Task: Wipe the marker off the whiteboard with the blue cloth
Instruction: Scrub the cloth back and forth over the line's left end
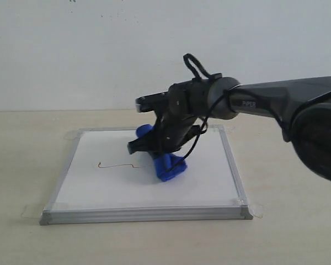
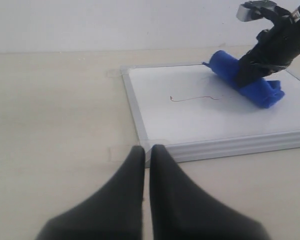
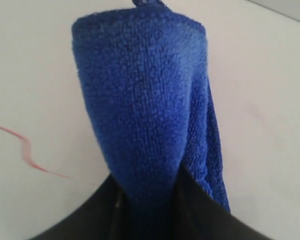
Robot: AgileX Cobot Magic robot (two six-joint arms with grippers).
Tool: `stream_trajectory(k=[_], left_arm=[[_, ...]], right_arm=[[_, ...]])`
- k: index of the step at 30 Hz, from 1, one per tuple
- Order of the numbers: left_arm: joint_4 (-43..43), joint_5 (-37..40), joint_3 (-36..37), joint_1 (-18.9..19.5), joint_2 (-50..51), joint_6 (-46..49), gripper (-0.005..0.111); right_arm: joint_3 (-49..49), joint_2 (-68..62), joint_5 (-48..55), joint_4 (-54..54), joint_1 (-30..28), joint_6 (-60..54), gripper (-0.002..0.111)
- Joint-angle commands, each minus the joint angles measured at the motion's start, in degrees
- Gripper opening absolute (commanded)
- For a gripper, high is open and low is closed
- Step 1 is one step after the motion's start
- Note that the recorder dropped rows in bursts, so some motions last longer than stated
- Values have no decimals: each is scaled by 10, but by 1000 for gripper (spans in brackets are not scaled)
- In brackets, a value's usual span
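Observation:
The whiteboard (image 1: 110, 185) lies flat on the table, silver frame all round. A thin wavy red-brown marker line (image 1: 118, 165) runs across its middle left; it also shows as the marker (image 2: 195, 98) and marker (image 3: 25, 145). My right gripper (image 1: 161, 148) is shut on the blue cloth (image 1: 170, 165), which rests on the board just right of the line's end. In the right wrist view the blue cloth (image 3: 140, 100) fills the middle, pinched between dark fingers (image 3: 90, 215). My left gripper (image 2: 146, 150) hovers shut, holding nothing, off the whiteboard's (image 2: 210, 120) near corner.
The board sits on a plain beige tabletop (image 1: 22, 160) before a white wall. Clear tape tabs (image 1: 32, 211) mark the board's corners. The right arm (image 1: 276, 102) reaches in over the board's right side.

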State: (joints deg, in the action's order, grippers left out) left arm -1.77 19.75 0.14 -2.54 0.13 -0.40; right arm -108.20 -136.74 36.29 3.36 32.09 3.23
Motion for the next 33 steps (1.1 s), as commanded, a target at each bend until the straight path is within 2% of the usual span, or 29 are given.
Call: stream_trajectory(k=[1, 7, 12, 15, 18, 21, 24, 26, 30, 33], left_arm=[[-6, -4, -1, 1, -1, 1, 4], [-6, -4, -1, 1, -1, 1, 4], [-6, -4, -1, 1, -1, 1, 4], [-6, -4, -1, 1, -1, 1, 4], [-6, -4, -1, 1, -1, 1, 4], [-6, -4, -1, 1, -1, 1, 4], [-6, -4, -1, 1, -1, 1, 4], [-6, -4, -1, 1, -1, 1, 4], [-6, -4, -1, 1, -1, 1, 4], [-6, -4, -1, 1, -1, 1, 4]], right_arm=[[-1, -16, -67, 84, 38, -48, 0], [-1, -18, -54, 49, 30, -82, 0], [-1, -18, -32, -59, -13, 50, 0], [-1, -18, -31, -66, -20, 72, 0], [-1, -18, -52, -34, 0, 51, 0], [-1, -19, -104, 74, 52, -53, 0], [-8, -19, -103, 142, 61, -142, 0], [-11, -19, -94, 125, 44, -156, 0], [-11, -19, -80, 123, -30, -123, 0], [-11, -19, -88, 126, -24, -116, -1]])
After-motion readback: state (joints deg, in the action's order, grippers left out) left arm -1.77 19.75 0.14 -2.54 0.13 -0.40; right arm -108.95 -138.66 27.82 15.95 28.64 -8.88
